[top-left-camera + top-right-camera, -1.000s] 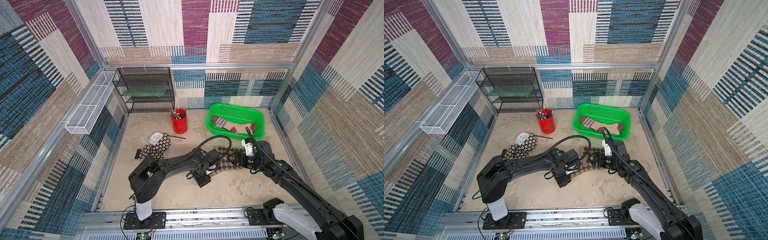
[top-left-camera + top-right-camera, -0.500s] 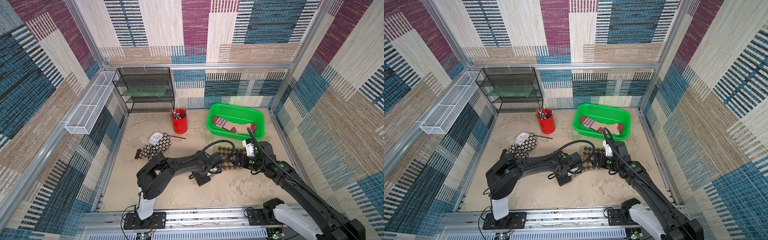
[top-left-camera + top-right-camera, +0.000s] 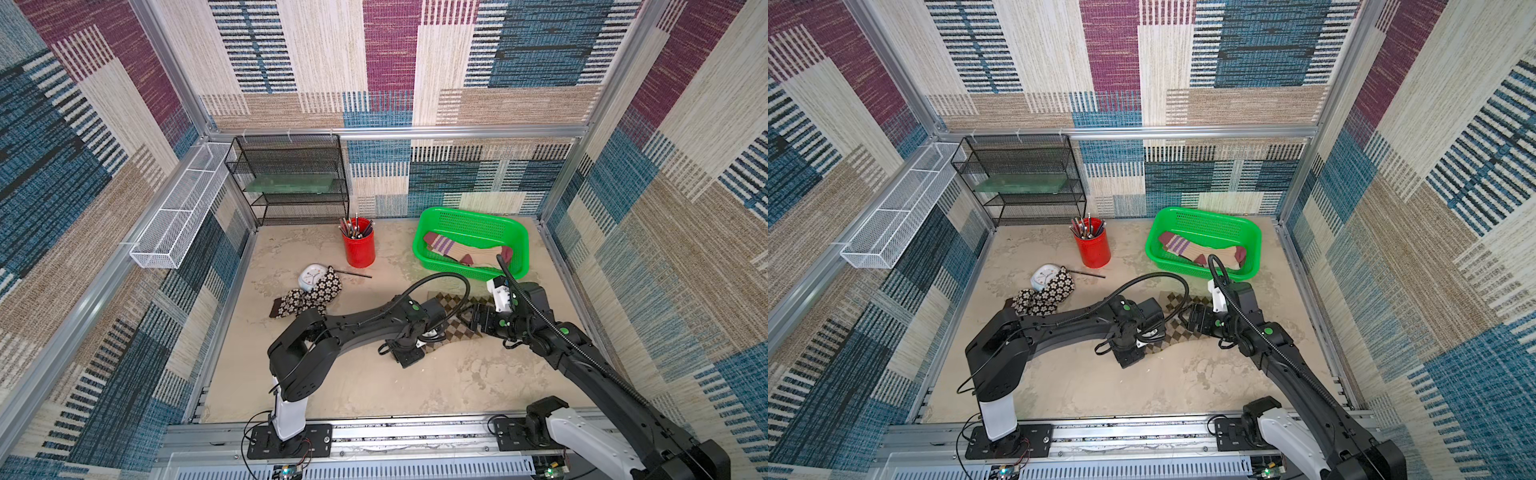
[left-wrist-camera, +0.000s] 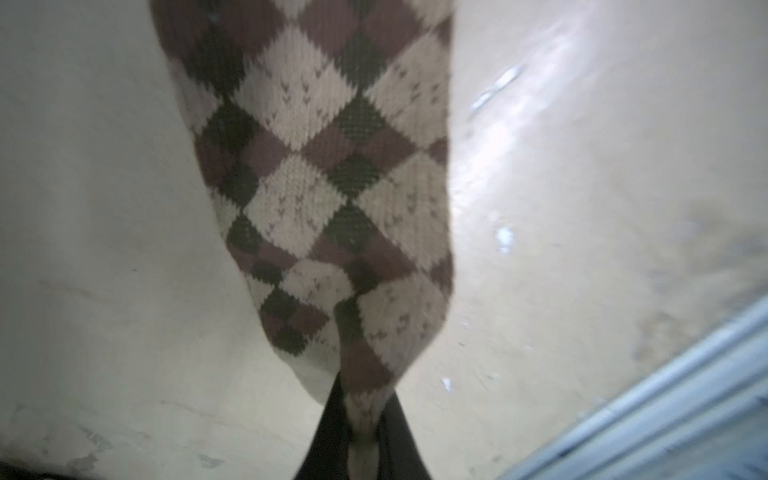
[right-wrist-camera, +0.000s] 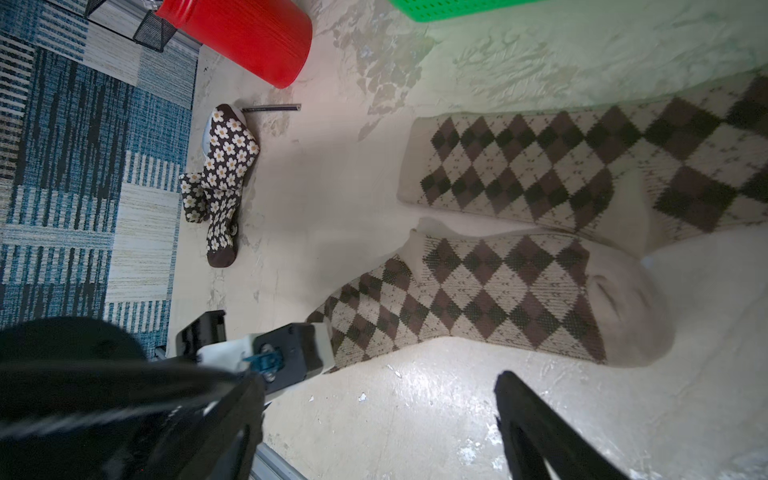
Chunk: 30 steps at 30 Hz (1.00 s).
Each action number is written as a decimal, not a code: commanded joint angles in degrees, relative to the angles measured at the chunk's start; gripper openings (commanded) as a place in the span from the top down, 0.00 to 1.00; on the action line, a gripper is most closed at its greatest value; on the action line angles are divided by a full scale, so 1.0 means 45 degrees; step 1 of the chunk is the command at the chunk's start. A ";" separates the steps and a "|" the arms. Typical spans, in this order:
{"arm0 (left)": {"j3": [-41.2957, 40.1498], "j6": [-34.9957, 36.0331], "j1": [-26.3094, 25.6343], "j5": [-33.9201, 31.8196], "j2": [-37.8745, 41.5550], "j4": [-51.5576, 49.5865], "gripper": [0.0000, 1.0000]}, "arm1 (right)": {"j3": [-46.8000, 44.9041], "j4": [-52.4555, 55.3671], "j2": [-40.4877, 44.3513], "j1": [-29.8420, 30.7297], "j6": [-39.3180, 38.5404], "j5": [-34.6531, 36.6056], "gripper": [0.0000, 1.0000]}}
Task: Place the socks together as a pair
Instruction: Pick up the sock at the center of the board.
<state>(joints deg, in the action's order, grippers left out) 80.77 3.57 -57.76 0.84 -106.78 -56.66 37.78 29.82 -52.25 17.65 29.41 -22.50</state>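
Looking down on a mottled beige counter (image 3: 374,386), scuffed and patchy, boxed in by aluminium rails and walls clad in woven patchwork of blue, maroon, cream and tan. A black wire shelf (image 3: 291,178) stands against the back wall, a white wire basket (image 3: 178,216) hangs on the side wall, and a red cup (image 3: 359,249) of pencils sits near the back. The green basket (image 3: 469,216) is back right, with striped socks (image 3: 457,249) lying inside.

Flowered socks (image 3: 311,295) lie heaped mid-left, draped over part of a white clock (image 3: 309,276), so only some of its face shows.

Now the arms: the left end effector (image 4: 361,440) is pinching the argyle sock (image 4: 332,166) by one end, fabric bunched between its dark fingers. That wrist view is soft and crops the sock's far end. The second argyle sock (image 5: 582,166) lies just beside it on the counter, running off the frame edge. The right end effector (image 3: 477,319) hovers close by these two, jaws spread wide, nothing between them. In both top views the arms cover most of the argyle pair.
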 commanded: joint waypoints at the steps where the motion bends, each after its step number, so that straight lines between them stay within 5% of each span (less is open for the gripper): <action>1: 0.0948 -0.1014 0.0017 0.2881 0.0563 -0.1809 0.89 | 0.0050 -0.0173 0.0010 -0.0015 -0.0367 -0.0212 0.11; 12: 0.3236 -0.4992 0.1081 0.9772 0.2940 -0.2150 0.91 | 0.1113 0.0078 -0.0895 -0.0871 -0.1437 -0.1126 0.10; 18: 0.0943 -0.9446 0.2388 1.2428 0.4195 0.2447 0.92 | 0.1733 0.0065 -0.1647 -0.0948 -0.1712 -0.1647 0.10; 22: -0.1987 -1.3614 0.3455 1.2903 0.5461 0.7735 0.93 | 0.1649 -0.0024 -0.1759 -0.0916 -0.1691 -0.1988 0.10; 30: -0.3180 -1.1874 0.5624 1.1029 0.6222 0.4813 0.93 | 0.1048 -0.0446 -0.1931 -0.0181 -0.1429 -0.2359 0.10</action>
<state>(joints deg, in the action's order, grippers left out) 68.05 -50.41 -34.41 53.76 -79.81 -32.56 43.00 30.02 -60.45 15.59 22.70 -31.68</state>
